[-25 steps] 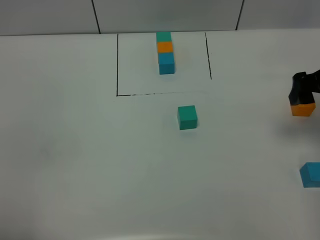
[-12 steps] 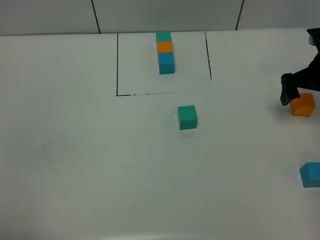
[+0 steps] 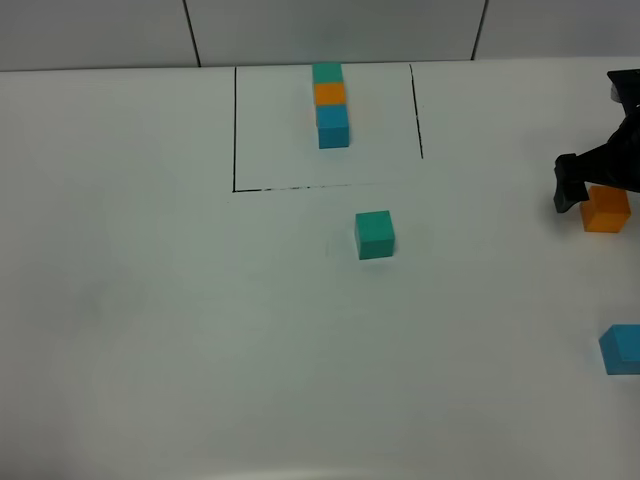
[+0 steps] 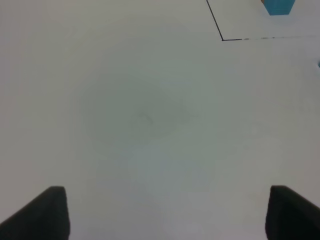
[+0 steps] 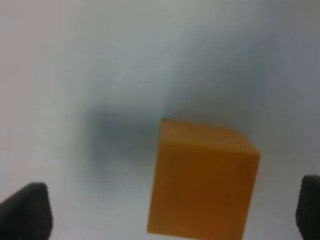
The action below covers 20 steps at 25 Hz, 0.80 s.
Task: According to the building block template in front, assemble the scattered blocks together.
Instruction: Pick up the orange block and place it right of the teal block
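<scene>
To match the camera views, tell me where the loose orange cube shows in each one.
Exterior high: orange cube at the far right of the picture, about halfway down.
Left wrist: not in it.
Right wrist: orange cube close up, between the tips of the open right pincer.
Shared landmark: the template outline, its corner, in exterior high and left wrist only.

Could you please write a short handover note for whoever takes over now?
Left gripper: open, empty.
Right gripper: open, jaws either side of the orange cube, not closed on it.
Template column stands inside the black outline at the far side.
Green cube lies just in front of the outline; orange cube and blue cube at the right edge, apart.
Done: nothing joined.
To do: grip orange, line up all three like the template.
</scene>
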Motion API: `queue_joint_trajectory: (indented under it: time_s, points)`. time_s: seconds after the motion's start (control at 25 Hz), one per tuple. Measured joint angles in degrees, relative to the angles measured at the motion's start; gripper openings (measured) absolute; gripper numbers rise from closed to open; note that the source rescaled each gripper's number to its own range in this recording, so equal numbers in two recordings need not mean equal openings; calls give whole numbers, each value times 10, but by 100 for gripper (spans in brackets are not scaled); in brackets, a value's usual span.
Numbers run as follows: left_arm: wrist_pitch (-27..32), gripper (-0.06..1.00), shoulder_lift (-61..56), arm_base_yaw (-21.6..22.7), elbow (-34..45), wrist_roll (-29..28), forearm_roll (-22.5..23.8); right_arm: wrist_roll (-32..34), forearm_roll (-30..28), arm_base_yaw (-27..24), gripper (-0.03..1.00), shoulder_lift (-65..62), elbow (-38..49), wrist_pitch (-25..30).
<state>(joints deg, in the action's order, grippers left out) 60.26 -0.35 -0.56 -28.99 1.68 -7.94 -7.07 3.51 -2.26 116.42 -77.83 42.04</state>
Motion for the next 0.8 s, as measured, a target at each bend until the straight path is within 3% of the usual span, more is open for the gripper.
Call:
queue_joint_trajectory:
  time_s: [0.8]
  points:
    - [0, 76, 0, 0, 0, 0, 0, 1, 2, -13, 74, 42, -28, 11]
